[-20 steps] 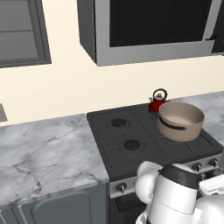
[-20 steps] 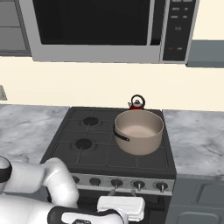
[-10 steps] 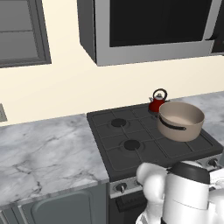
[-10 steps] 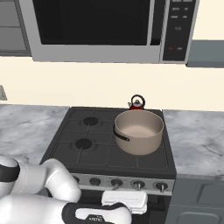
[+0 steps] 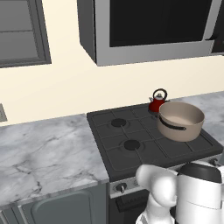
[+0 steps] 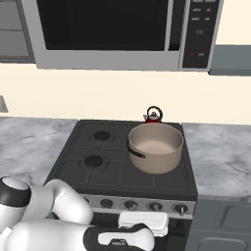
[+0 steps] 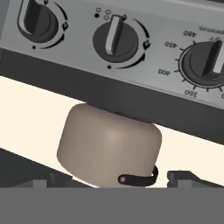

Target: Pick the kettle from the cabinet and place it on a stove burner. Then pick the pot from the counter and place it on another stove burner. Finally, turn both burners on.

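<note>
Glossy white rounded arm (image 6: 59,215), black joints

Even, bright, diffuse rendered light is seen throughout, without glare or blur. Soft shading is cast beneath the pot (image 6: 156,147) on the cooktop (image 6: 103,166); edges are kept sharp.

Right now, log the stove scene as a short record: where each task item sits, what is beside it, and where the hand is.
kettle: upright on the back right burner, behind the pot
pot: on the stove's right side, toward the front, empty, dark handle facing left
left burners: both bare
knobs: row along the stove's front panel
hand: low, in front of the knob panel; open or shut cannot be told
microwave: above the stove
</note>
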You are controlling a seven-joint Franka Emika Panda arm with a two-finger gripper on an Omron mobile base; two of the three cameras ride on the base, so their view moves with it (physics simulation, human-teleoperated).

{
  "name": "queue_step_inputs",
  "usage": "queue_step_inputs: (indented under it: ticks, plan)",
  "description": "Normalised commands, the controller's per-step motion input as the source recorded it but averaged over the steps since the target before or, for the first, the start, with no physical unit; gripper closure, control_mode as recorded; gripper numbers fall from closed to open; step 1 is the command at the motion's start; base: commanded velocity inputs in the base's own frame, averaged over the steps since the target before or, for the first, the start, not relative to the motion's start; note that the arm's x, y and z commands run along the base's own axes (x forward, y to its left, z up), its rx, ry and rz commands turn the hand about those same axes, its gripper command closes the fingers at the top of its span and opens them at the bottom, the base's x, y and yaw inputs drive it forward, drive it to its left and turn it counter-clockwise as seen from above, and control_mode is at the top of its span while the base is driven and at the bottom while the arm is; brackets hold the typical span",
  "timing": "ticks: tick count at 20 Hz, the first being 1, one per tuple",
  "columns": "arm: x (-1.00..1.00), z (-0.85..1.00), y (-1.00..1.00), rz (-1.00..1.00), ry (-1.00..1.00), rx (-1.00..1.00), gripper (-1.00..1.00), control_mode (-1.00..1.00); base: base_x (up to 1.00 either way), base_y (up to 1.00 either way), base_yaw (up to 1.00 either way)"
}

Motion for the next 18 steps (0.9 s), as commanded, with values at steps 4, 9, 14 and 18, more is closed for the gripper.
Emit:
queue_step_inputs:
  ticks: [4, 9, 14, 18]
  plan:
    - [0.05, -0.2, -0.11, 0.0, -0.02, 0.0, -1.0, -1.0, 0.0, 0.0, 0.0]
    - [0.02, -0.24, -0.09, 0.0, -0.04, 0.0, -1.0, -1.0, 0.0, 0.0, 0.0]
    - [0.05, -0.19, -0.06, 0.0, -0.04, 0.0, -1.0, -1.0, 0.0, 0.0, 0.0]
    - [0.1, -0.17, -0.05, 0.0, -0.03, 0.0, -1.0, -1.0, 0.0, 0.0, 0.0]
